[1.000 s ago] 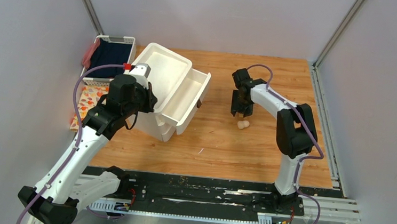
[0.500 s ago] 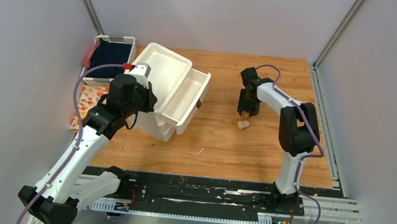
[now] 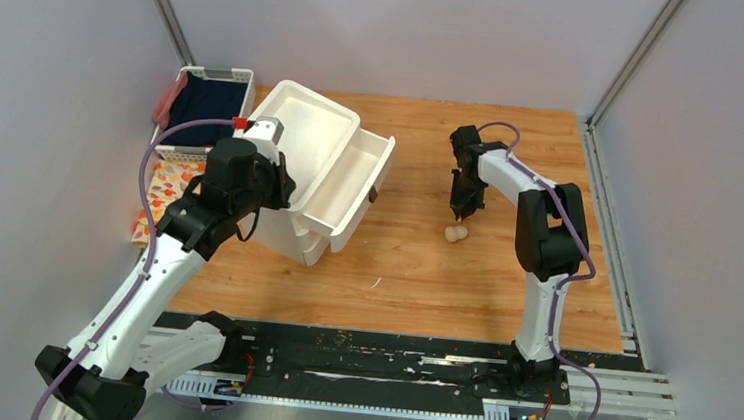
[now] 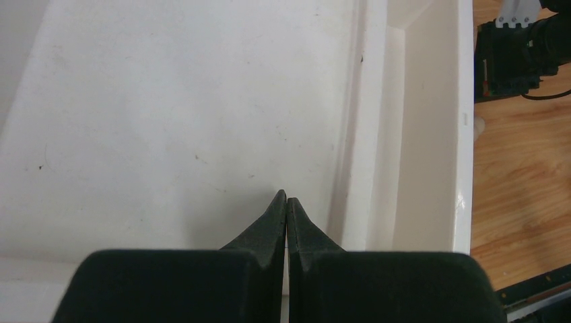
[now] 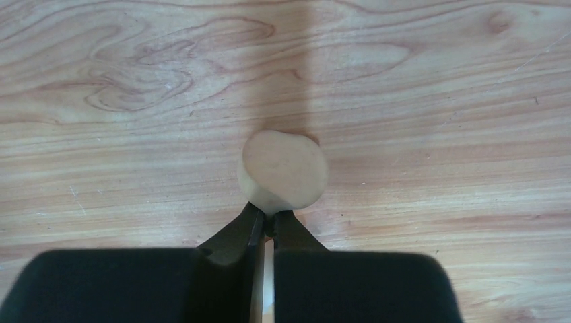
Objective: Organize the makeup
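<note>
**Right pincer clenching at the sponge's edge**

I am holding my right pincer clenched, its fingers drawn almost together with only a thin slit between them; the tips are touching the near edge of the beige sponge, and I cannot tell whether they are nipping any of it; the sponge is lying on the bare wood of the desk, right of the middle and well apart from the white drawer box; my left pincer is clenched too, fingers pressing tip to tip and grasping nothing, hanging over the flat white top of the box; one drawer is standing pulled out toward the sponge's side; a white basket with dark blue cloth is sitting in the far left corner.
</note>
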Robot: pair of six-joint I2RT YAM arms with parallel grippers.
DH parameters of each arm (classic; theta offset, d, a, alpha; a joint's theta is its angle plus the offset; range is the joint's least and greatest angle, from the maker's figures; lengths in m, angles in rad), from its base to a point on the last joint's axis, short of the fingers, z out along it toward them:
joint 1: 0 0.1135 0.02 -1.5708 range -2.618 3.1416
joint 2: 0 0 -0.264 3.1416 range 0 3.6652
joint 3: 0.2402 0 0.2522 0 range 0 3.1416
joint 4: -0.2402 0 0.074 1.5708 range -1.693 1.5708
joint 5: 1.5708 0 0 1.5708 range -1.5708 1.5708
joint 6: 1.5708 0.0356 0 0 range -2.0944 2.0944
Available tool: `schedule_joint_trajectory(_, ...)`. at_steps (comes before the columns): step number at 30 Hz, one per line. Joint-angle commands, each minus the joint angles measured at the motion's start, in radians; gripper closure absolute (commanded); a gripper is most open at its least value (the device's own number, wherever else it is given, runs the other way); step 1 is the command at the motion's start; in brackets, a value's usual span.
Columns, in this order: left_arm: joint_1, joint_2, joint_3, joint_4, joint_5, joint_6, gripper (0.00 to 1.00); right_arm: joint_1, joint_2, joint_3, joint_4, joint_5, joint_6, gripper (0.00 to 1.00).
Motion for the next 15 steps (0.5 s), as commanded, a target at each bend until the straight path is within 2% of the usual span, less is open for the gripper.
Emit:
schedule_joint_trajectory(1,-0.007,0.007,0.000,0.007,0.000,0.011,1.00,-0.017,0.020,0.004,0.017,0.000,0.008,1.00)
schedule_joint_trajectory(10,-0.007,0.010,-0.007,0.013,0.010,0.003,1.00,0.018,-0.234,-0.108,0.092,-0.007,0.025,1.00)
schedule_joint_trajectory(15,-0.007,0.011,-0.008,0.020,0.018,-0.005,1.00,0.101,-0.367,-0.086,0.118,-0.140,0.022,1.00)
